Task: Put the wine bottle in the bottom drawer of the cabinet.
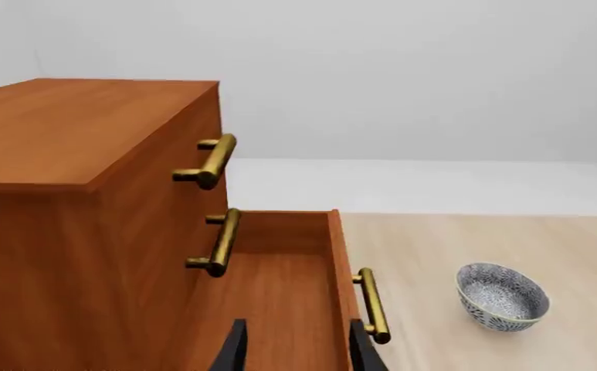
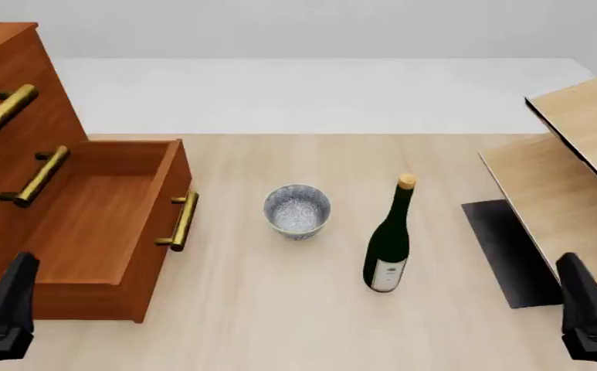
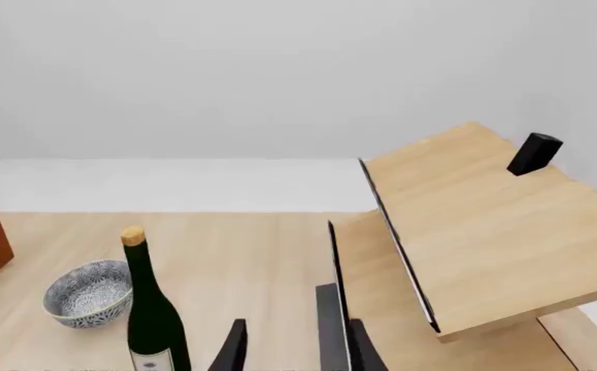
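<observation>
We see bright, even, diffuse light in all three views, with no clear source. Shadows are faint: the wine bottle [image 2: 389,243] and bowl [image 2: 297,210] barely darken the desk [image 2: 277,309]. Everything renders sharp, without glare, blur or edge distortion.

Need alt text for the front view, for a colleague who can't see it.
An upright wine bottle stands on the table, a bowl to its left. Further left, the cabinet's bottom drawer is pulled open and empty. Both grippers sit at the near corners, holding nothing.
</observation>
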Available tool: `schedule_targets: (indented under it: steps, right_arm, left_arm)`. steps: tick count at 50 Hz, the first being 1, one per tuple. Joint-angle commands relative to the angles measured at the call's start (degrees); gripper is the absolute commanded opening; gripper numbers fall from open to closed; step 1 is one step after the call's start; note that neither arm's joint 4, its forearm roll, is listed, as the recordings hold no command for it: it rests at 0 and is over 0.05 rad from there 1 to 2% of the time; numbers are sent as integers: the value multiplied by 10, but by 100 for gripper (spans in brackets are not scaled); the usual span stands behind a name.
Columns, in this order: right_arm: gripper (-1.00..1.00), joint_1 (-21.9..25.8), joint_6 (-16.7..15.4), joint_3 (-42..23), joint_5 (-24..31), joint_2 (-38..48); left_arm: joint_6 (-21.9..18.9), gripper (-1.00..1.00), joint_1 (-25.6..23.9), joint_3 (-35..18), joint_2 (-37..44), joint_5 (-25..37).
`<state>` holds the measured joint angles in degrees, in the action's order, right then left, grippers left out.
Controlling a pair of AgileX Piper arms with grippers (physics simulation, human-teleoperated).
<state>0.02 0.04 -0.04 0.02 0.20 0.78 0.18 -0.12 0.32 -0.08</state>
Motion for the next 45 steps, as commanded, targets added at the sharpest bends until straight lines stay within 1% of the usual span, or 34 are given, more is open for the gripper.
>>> schedule_targets:
  steps: [1,2,4,7,8,10,11,12,14,15,18,20,23,27,30,32,34,37,40,43,45]
  right_arm:
    - [100,2,1,-1,0,8]
    - [100,2,0,-1,-1,10]
    - [100,4,0,-1,-2,13]
    - [100,8,0,-1,-5,18]
    - [100,9,-2,0,-7,22]
    - [100,11,-4,0,-8,24]
    - [100,11,-3,0,-9,23]
    - [100,11,-3,0,-9,25]
    - [100,14,-4,0,-10,25]
    - [100,14,-4,0,-8,22]
    - [100,16,-4,-1,-3,18]
    - [100,17,-3,-1,-4,18]
    - [100,19,-3,-1,-4,18]
    - [100,24,-3,-1,-2,16]
    - [100,25,-2,-2,5,8]
    - [100,26,-2,-1,5,8]
    - [100,28,-1,-1,8,5]
    - [100,31,-1,-1,12,3]
    - [100,34,-3,-1,14,2]
    - [100,35,-3,-1,16,3]
    - [100,36,-3,-1,16,3]
  left_arm:
    - [21,100,4,-4,14,-5]
    - [15,100,1,-4,13,-5]
    - [19,100,4,-5,14,-4]
    - [9,100,0,-12,17,-2]
    - [-1,100,0,-16,17,-1]
    - [-4,100,-1,-27,27,0]
    - [-12,100,-13,-35,27,5]
    - [-20,100,-15,-43,28,8]
    - [-20,100,-14,-56,49,1]
    - [-13,100,-10,-64,61,-3]
    - [-15,100,-5,-83,88,-10]
    - [-30,100,-21,-95,93,-6]
    - [-36,100,-21,-113,121,-10]
    - [-34,100,-16,-141,163,-12]
    - [-52,100,-11,-159,198,-23]
    - [-49,100,-18,-175,225,-23]
    - [-31,100,-11,-192,257,-24]
    - [-51,100,-12,-211,302,-27]
    - [-40,100,-21,-226,323,-24]
    - [-29,100,-37,-243,361,-18]
    - [-34,100,-51,-252,382,-12]
